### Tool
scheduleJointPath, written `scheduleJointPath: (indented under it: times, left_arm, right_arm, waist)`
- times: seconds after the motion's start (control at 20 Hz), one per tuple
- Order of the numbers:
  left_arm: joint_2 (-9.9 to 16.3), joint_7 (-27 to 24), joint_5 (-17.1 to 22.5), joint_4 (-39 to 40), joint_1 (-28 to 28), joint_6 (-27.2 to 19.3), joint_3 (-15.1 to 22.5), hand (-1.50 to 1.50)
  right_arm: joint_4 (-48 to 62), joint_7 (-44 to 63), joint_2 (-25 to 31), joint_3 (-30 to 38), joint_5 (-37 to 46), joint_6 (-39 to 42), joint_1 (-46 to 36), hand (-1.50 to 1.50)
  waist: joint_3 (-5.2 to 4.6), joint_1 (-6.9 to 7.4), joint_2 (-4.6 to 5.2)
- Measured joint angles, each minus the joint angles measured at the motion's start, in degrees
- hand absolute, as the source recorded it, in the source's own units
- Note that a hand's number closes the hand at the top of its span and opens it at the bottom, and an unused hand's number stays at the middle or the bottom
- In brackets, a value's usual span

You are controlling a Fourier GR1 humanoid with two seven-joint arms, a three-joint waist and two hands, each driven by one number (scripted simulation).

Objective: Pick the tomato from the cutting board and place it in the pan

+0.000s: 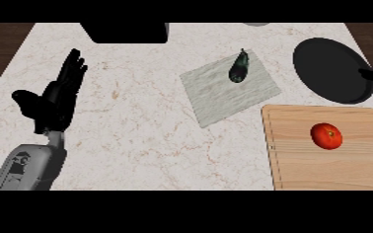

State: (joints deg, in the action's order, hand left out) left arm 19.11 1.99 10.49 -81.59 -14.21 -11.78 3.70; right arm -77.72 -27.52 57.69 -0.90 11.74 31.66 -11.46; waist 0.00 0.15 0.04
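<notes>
Marble, pale and veined with faint brown lines, made up the counter (146, 128), which filled almost the whole head view. Dark wood showed past its corners at 11 and 1 o'clock. At 12 o'clock a black box-like object (125, 32) sat against the far edge, and just right of it a small grey round thing (256, 23) was cut off by the edge, too little of it showing to name.

Near the centre, slightly toward 1 o'clock, lay a grey stone-patterned mat (226, 96) turned at an angle, with a dark green eggplant (239, 68) resting on its far corner. At 2 o'clock stood the black pan (331, 76), its rim partly leaving the view.

Light wood formed the cutting board (320, 163) at 4 o'clock, just below the pan. The red tomato (327, 135) lay on the board's upper right part, apart from the pan.

At 9 o'clock the left hand (55, 101) was held spread, fingers straight and pointing away, thumb out to the side, holding nothing. Only a fingertip of the right hand showed, at the right edge over the pan.
</notes>
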Motion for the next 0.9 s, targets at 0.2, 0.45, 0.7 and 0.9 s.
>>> scheduleJointPath:
  times: [0.2,0.45,0.7,0.9]
  left_arm:
    - [-0.10,-0.20,-0.52,-0.86,1.18,0.97,-1.21,0.00]
    - [-0.24,0.96,-1.13,-0.85,0.61,2.45,-2.39,0.00]
    - [-1.56,0.42,-2.42,-0.50,1.05,2.86,-2.95,0.00]
    - [-2.83,0.76,-3.73,-0.90,1.05,2.70,-2.97,0.00]
  right_arm:
    - [2.57,-0.90,-2.77,-1.50,4.52,0.65,-1.69,-1.50]
    - [3.44,-1.54,-5.19,-3.15,9.28,1.04,-2.69,-1.50]
    - [5.15,-3.11,-6.83,-4.25,14.05,-0.06,-3.57,-1.50]
    - [4.33,-2.49,-8.42,-4.90,17.62,-0.35,-3.23,-1.50]
  waist:
    - [0.00,0.18,0.02]
    - [0.00,0.12,0.01]
    - [0.01,0.05,0.00]
    - [-0.01,-0.04,-0.02]
